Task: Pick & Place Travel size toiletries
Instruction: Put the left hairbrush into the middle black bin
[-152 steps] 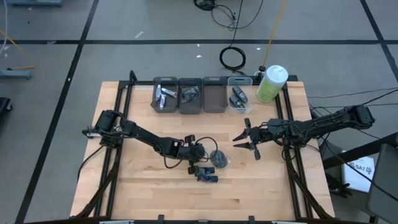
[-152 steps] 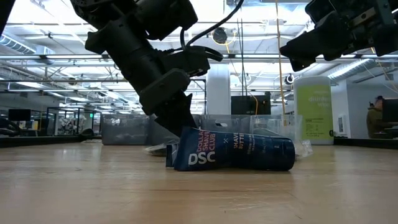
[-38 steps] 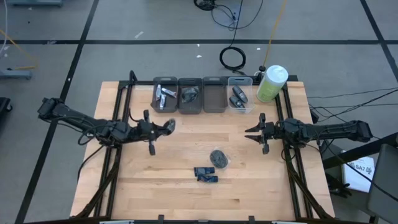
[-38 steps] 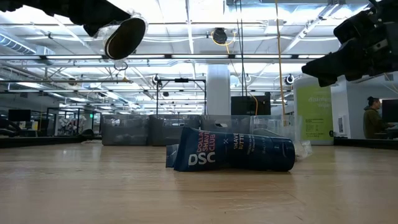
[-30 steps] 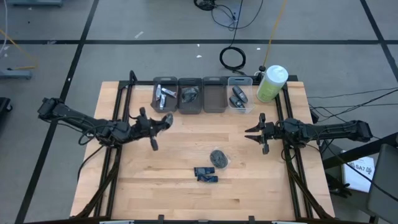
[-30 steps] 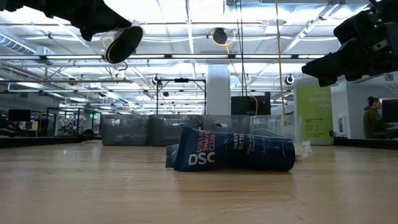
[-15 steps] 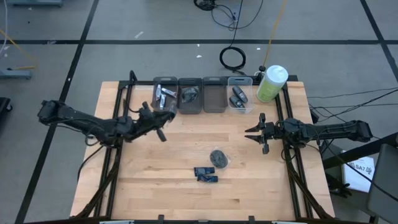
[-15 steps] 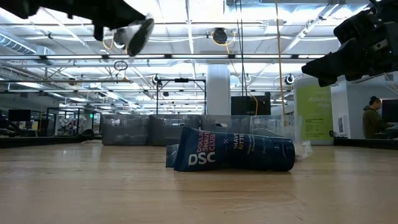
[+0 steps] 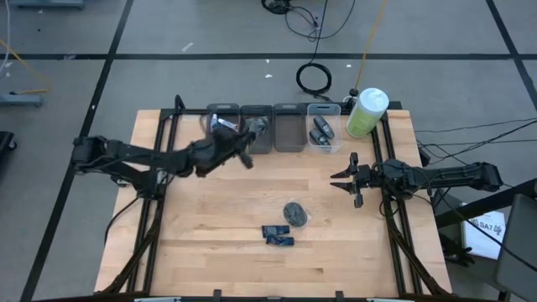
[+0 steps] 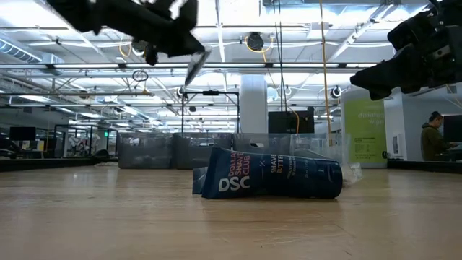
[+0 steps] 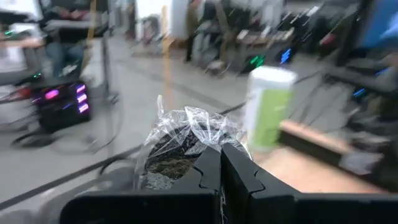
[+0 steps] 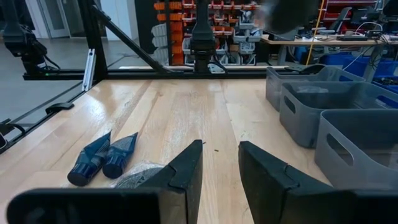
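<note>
The left gripper (image 9: 244, 148), fingers pinched together on a plastic-wrapped dark disc (image 11: 180, 146), hangs at the near edge of the grey bins (image 9: 257, 139). Held only by crinkly wrap, the disc could slip or drop short. Right of the bins, the right gripper (image 9: 344, 180) waits, fingers apart and empty.

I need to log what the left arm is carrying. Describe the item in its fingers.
The wrapped disc is a round, flat, dark grey piece in crinkled clear plastic. The left gripper is shut on the wrapper's edge, holding it in the air near the bins at the table's far edge. Nothing else touches it.
</note>
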